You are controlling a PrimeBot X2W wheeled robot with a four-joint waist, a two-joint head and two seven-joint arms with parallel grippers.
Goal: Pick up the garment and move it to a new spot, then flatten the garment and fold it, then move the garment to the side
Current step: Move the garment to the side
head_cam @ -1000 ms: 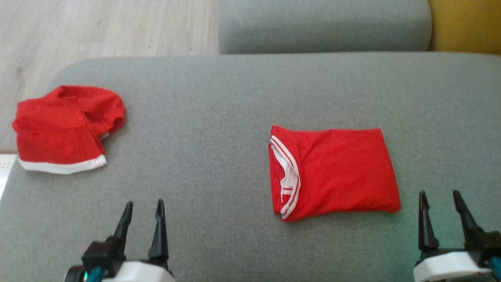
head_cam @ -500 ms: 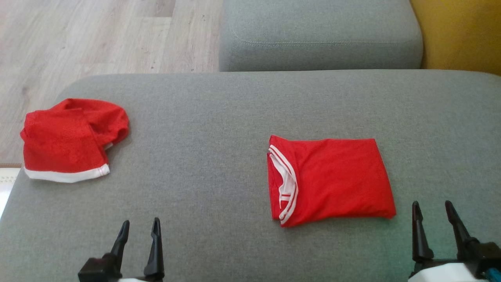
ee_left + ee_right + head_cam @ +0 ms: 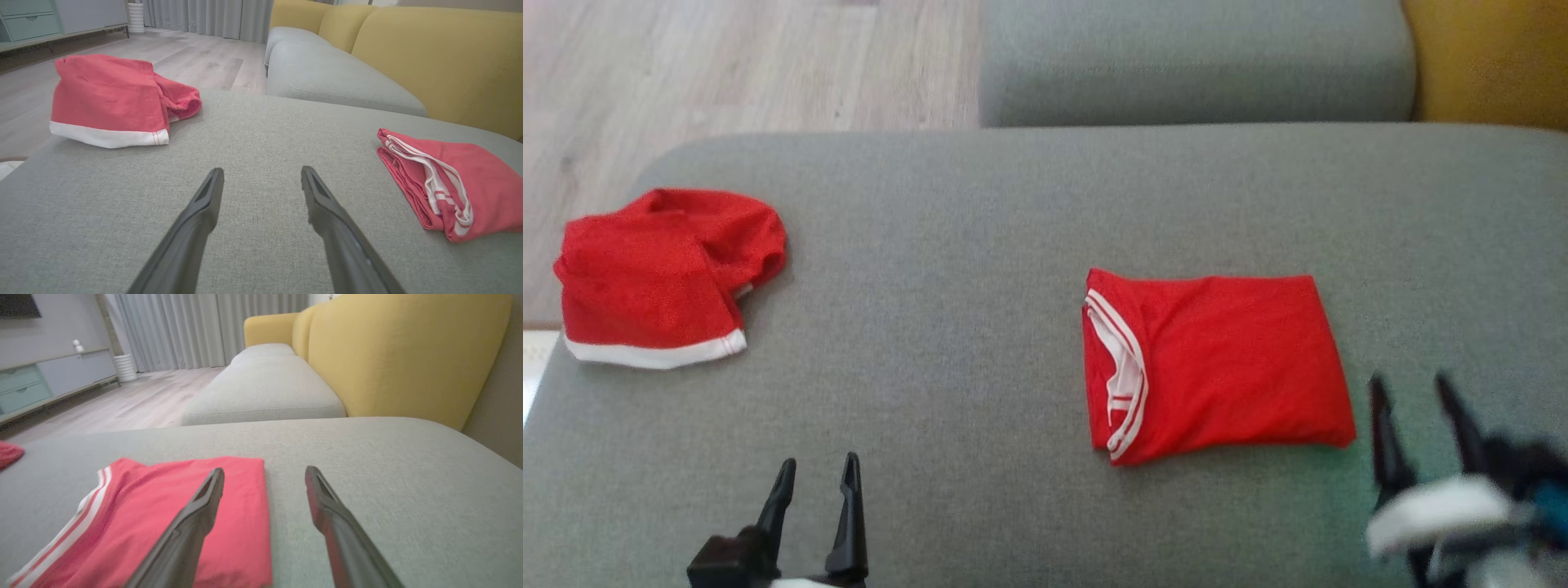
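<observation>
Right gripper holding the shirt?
No, the right gripper is open and empty, at the edge of the shirt.

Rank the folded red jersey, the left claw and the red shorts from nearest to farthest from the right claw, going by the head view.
1. The folded red jersey, just left of the right claw.
2. The left claw, at lower left across the grey cushion.
3. The red shorts, at the cushion's far left edge.
</observation>
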